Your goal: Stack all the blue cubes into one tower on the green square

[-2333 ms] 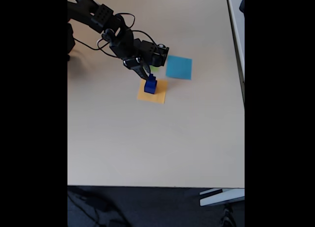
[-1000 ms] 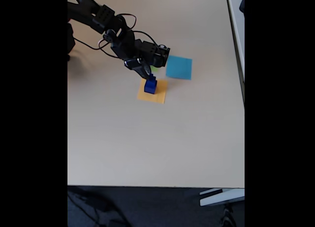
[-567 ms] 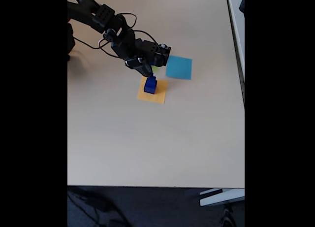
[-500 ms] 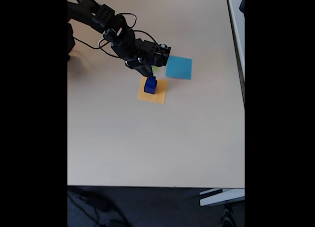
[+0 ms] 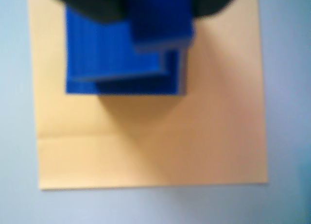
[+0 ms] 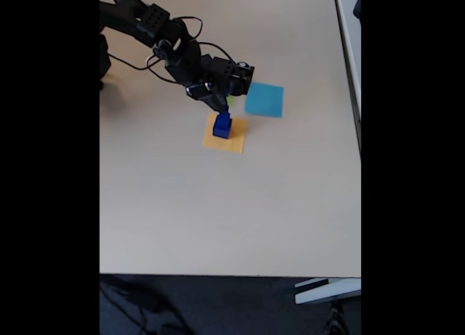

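Note:
A tower of three blue cubes (image 6: 221,125), the top one being lifted, stands on the orange-yellow paper square (image 6: 234,142), not on the green one. In the wrist view the cubes (image 5: 121,54) sit stepped, with the smallest cube (image 5: 161,20) on top and offset to the right. My gripper (image 6: 220,108) hangs just above the tower. Its dark fingers (image 5: 92,3) flank the top cube at the upper edge of the wrist view, jaws closed on it. The green square (image 6: 229,100) shows as a thin sliver behind the gripper; the arm hides most of it.
A cyan-blue paper square (image 6: 264,99) lies to the right of the gripper. The arm's base and cables (image 6: 138,30) occupy the table's upper left. The table's (image 6: 218,219) near edge runs along the bottom, and its right edge is close to the blue sheet.
The gripper has risen slightly up and to the right, lifting the top blue cube. The other blue cubes stay in place on the orange square.

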